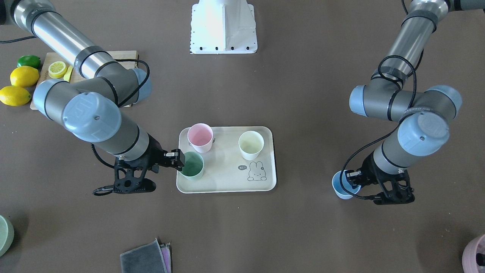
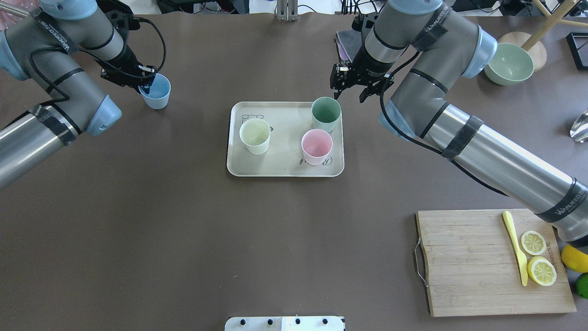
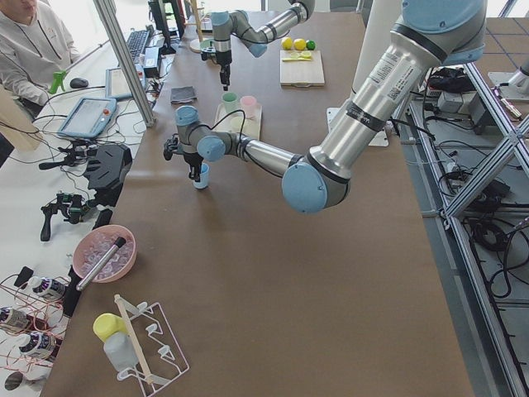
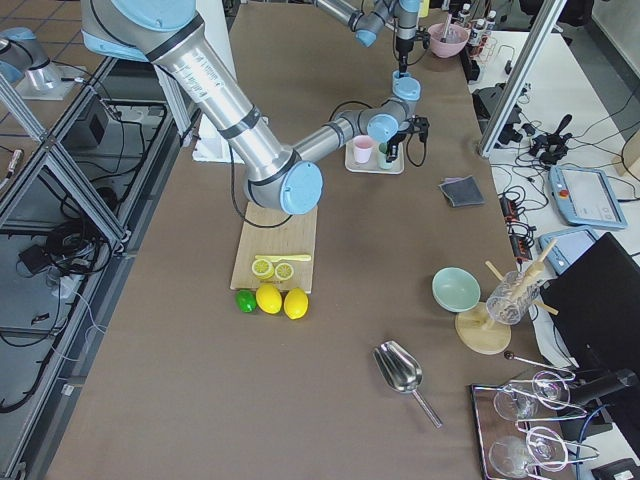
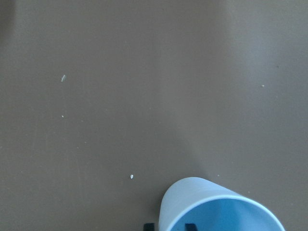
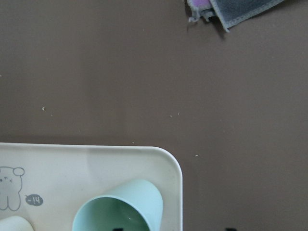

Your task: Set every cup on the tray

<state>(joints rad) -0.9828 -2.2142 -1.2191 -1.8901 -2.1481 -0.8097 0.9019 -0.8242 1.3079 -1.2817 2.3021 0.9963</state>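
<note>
The left gripper [image 2: 146, 86] has its jaws astride the left wall of the light blue tapered matte cup [image 2: 155, 92], one inside the rim and one outside. I cannot tell whether they pinch it. That cup stands upright on the brown table [image 2: 183, 230], well left of the tray. The right gripper [image 2: 351, 94] hangs with jaws spread wide, holding nothing, at the far right corner of the flat cream rectangular tray [image 2: 285, 115] with its bunny drawing. The sage green tumbler [image 2: 326, 114] stands upright in that corner. The pastel pink tumbler [image 2: 316, 146] stands just nearer, and the cream-white tumbler [image 2: 255, 136] is on the tray's left side.
</note>
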